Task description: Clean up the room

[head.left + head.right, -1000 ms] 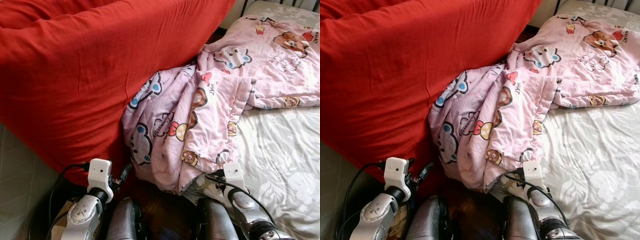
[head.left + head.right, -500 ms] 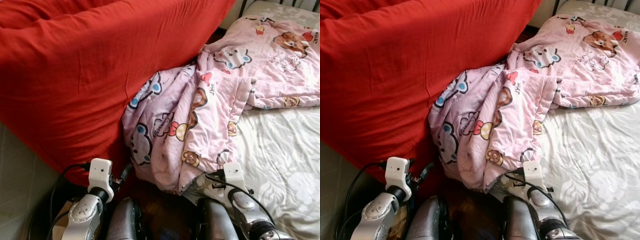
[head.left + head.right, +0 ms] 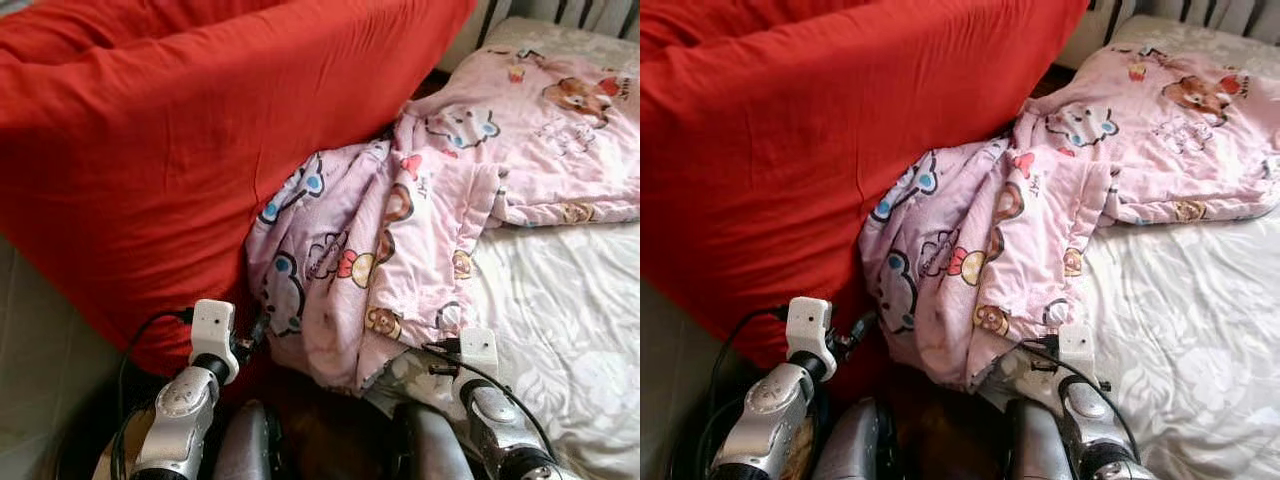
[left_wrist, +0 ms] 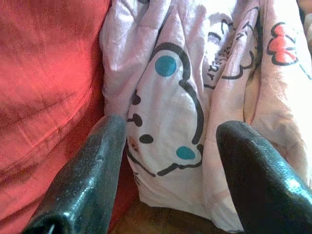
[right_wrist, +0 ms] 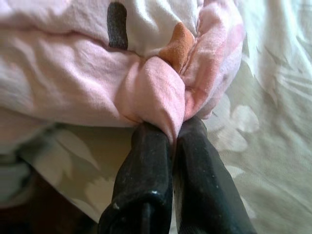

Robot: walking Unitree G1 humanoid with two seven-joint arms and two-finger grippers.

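A pink cartoon-print blanket (image 3: 380, 250) lies crumpled, spilling off the bed's edge toward the floor and resting against a big red duvet (image 3: 170, 150). My left gripper (image 4: 173, 129) is open, its two black fingers (image 4: 97, 165) spread just short of the blanket's hanging fold beside the red cloth. My right gripper (image 5: 171, 130) is shut on a bunched pink fold of the blanket (image 5: 156, 92) at the mattress edge. In the eye views the right wrist (image 3: 478, 352) sits at the blanket's lower hem, with its fingertips hidden under the cloth.
The bed sheet (image 3: 570, 320), white with a grey floral print, stretches to the right. Dark wooden floor (image 3: 320, 430) shows between my legs. A headboard with bars (image 3: 560, 12) stands at the far right, and a pale surface (image 3: 30, 360) lies at the lower left.
The camera has tipped up slightly, bringing more of the headboard bars into view. My left arm has edged forward toward the blanket. The right gripper keeps its hold on the fold.
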